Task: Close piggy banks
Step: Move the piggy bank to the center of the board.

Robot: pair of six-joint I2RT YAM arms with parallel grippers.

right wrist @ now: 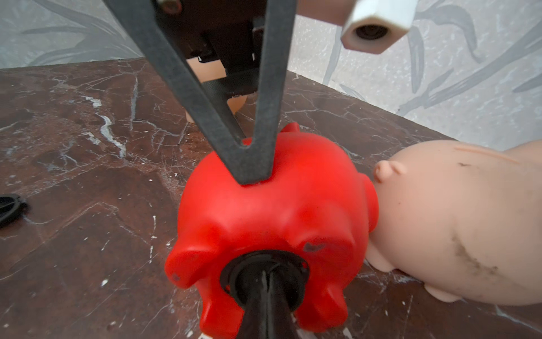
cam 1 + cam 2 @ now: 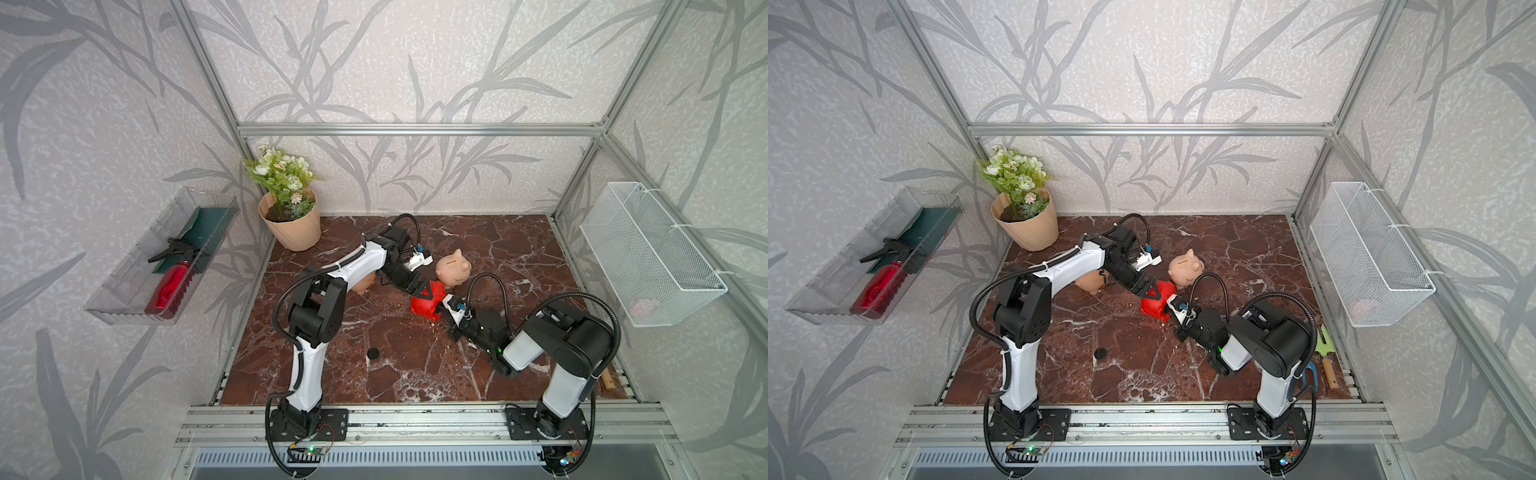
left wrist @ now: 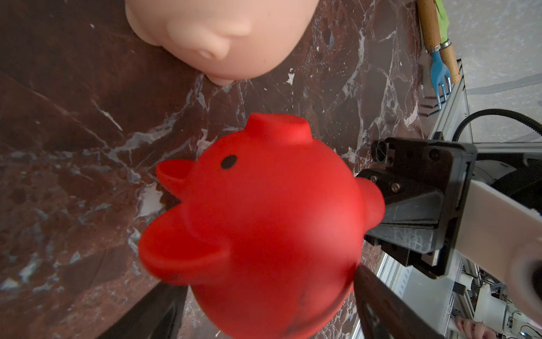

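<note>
On the desk [image 2: 519, 249], the left pincer [image 2: 427, 296] clasps the bright red rounded plastic piggy bank [image 2: 420, 309]; the shut right pincer [image 1: 265, 278] presses a black round plug [image 1: 231, 274] into its belly. Two peach-tan pigs [image 2: 454, 268] probably remain.

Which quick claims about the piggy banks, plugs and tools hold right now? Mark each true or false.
1. The left tool and right tool both meet the red piggy bank. True.
2. The right tool is wide open. False: it is shut, its tip in the black plug at the red bank's belly hole.
3. A loose black plug lies on the marble table. True.
4. The peach piggy bank beside the red one lies on its side. False: it stands upright, coin slot up.
</note>
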